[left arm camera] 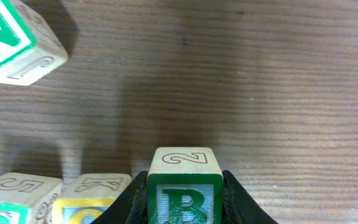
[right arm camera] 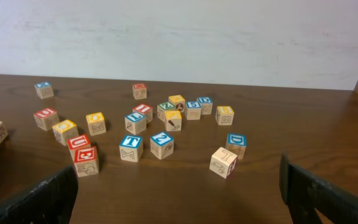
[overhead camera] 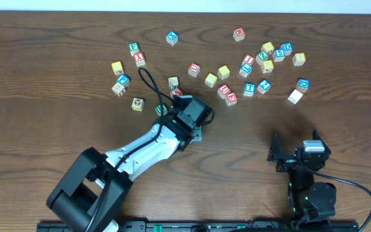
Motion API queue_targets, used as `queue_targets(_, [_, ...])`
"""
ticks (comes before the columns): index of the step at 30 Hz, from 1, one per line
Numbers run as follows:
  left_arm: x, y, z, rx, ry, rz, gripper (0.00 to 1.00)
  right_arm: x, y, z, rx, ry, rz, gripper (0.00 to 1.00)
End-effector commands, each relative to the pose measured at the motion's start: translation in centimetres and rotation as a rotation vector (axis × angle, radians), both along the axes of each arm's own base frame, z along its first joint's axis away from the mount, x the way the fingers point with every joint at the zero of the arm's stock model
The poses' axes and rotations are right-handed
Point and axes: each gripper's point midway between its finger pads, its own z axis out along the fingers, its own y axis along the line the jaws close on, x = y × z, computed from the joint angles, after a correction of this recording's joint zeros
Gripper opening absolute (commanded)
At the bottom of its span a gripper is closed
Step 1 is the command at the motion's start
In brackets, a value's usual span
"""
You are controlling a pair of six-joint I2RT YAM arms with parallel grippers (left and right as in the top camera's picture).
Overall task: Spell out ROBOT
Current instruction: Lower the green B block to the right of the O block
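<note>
Dark wood bench, letter blocks strewn toward the far edge, and the left gripper (left arm camera: 184,208) is clamped snug on the green B block (left arm camera: 184,180) near mid-bench. The right gripper (right arm camera: 179,193) sits spread wide and empty toward the near right corner. Trouble spot: two neighbouring blocks (left arm camera: 92,196) sit just beside the left jaw, so a sideways drag could shunt them or twist B in the grip.

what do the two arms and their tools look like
The left arm has a white shell between bulky black joints, with a thin black cable looping off its wrist. The left tool has matte black fingers. The right arm is black with a grey wrist block and green lights; the right tool is black too.
</note>
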Motion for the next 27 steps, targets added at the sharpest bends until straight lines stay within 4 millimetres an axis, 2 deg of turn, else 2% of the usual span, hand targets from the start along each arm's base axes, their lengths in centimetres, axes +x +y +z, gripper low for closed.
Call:
queue_targets(1, [0.1, 1.0, -0.4, 0.020, 0.003, 0.043, 0.08, 0.0, -0.2, -0.1, 0.010, 0.004, -0.006, 0.99])
queue_targets(5, [0.0, 1.2, -0.4, 0.024, 0.003, 0.046, 0.07, 0.0, -0.2, -0.1, 0.010, 0.004, -0.006, 0.99])
queue_targets(10, [0.0, 2.8, -0.5, 0.064, -0.003, 0.160, 0.08, 0.0, -0.2, -0.1, 0.010, 0.004, -0.006, 0.99])
queue_targets(27, [-0.6, 2.6, -0.8, 0.057, 0.028, 0.150, 0.08, 0.0, -0.2, -0.1, 0.010, 0.004, -0.006, 0.99])
